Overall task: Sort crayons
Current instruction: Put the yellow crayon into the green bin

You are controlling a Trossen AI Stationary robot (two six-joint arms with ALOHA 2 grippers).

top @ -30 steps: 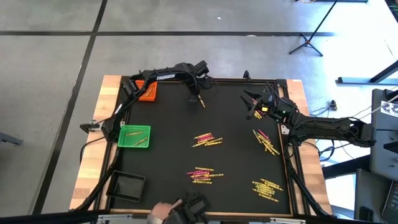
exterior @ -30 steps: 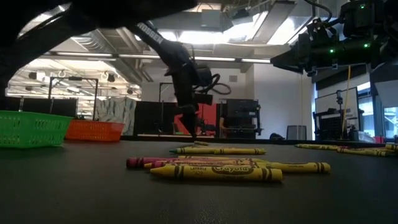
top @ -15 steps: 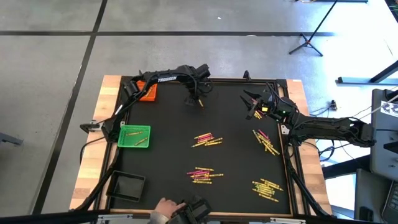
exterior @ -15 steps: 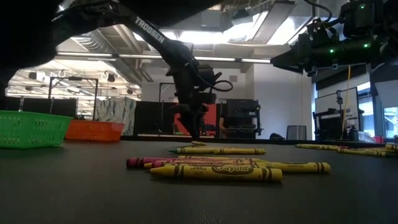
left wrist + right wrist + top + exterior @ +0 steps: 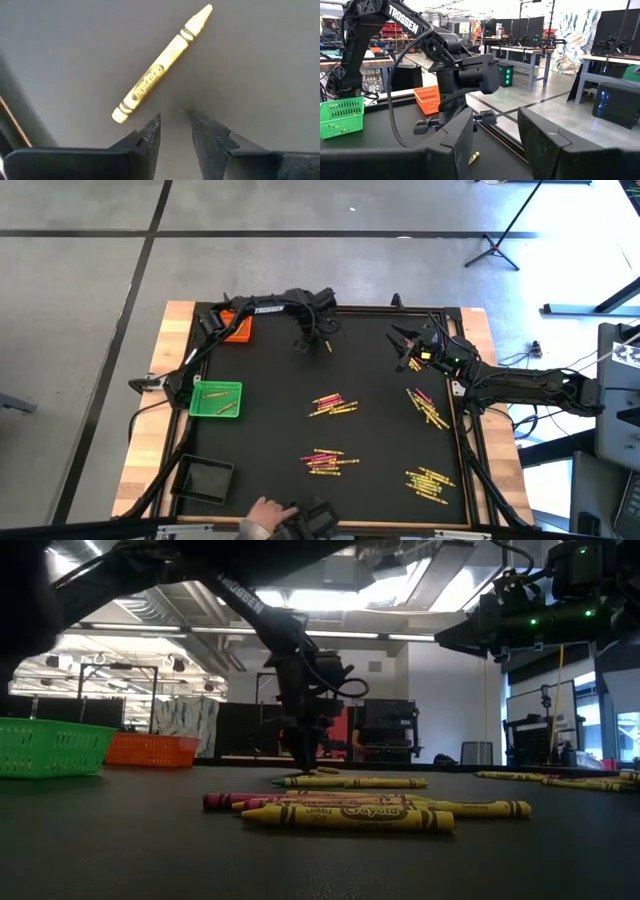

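black mat | gold crayon, paper-wrapped, flat | left claw spread, empty | right claw seemingly spread

Three small square plastic trays sit on the table: one orange tray, one green tray, one black tray. Four clusters of thin wax crayons lie beyond the left gripper, plus one lone gold crayon just beside it.

Black-topped table, wooden rim: orange tray, green tray, black tray; crayons in four clusters, one gold crayon apart
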